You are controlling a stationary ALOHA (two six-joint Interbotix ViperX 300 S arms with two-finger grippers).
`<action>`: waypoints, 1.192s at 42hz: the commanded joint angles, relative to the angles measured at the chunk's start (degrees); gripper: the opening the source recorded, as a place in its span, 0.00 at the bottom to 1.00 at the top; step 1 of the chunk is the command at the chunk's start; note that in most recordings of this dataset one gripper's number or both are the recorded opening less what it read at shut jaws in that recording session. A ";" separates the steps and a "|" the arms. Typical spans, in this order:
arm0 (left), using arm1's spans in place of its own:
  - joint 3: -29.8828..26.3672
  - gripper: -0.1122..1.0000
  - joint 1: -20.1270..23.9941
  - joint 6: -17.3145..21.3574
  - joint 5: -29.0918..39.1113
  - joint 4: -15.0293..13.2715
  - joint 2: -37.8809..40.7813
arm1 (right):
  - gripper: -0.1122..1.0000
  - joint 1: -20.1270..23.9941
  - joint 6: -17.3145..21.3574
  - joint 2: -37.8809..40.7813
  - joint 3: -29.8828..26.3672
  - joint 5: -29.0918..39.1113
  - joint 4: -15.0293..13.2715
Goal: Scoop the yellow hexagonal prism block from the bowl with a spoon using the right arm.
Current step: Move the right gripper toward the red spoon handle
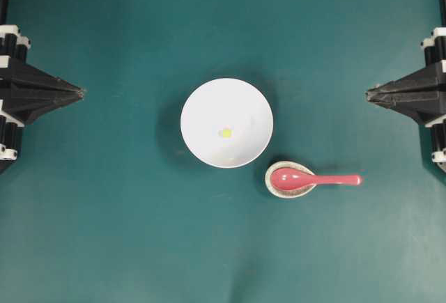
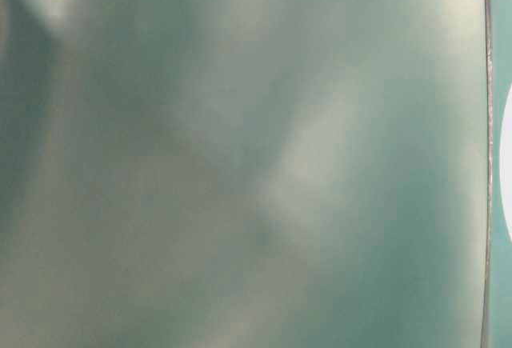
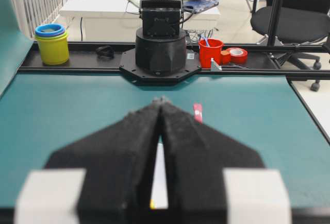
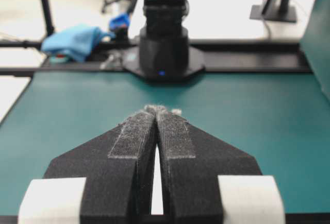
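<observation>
The white bowl (image 1: 202,104) sits at the middle of the teal table in the overhead view. A tiny yellow hexagonal prism block (image 1: 226,133) lies inside it. Just right of and below the bowl, the pink-red spoon (image 1: 306,178) rests with its scoop in a small speckled dish (image 1: 273,186) and its handle pointing right. My left gripper (image 1: 82,93) is shut at the left edge, far from the bowl. My right gripper (image 1: 368,95) is shut and empty at the right edge, above and right of the spoon handle. In the left wrist view a strip of the bowl (image 3: 160,183) and the spoon handle (image 3: 197,113) show past the shut fingertips (image 3: 162,100). The right gripper (image 4: 162,109) shows closed tips over bare table.
Each arm's base stands at the far table edge: the right arm's base (image 3: 160,49) and the left arm's base (image 4: 164,44). Beyond the table rail are a yellow cup stack (image 3: 51,44) and a red cup (image 3: 210,52). The table-level view is a blur, with a white edge (image 2: 506,172) at right.
</observation>
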 commanded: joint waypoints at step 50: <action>-0.88 0.10 0.26 0.79 0.70 0.70 1.05 | 0.56 15.12 0.53 37.18 8.09 -27.86 14.33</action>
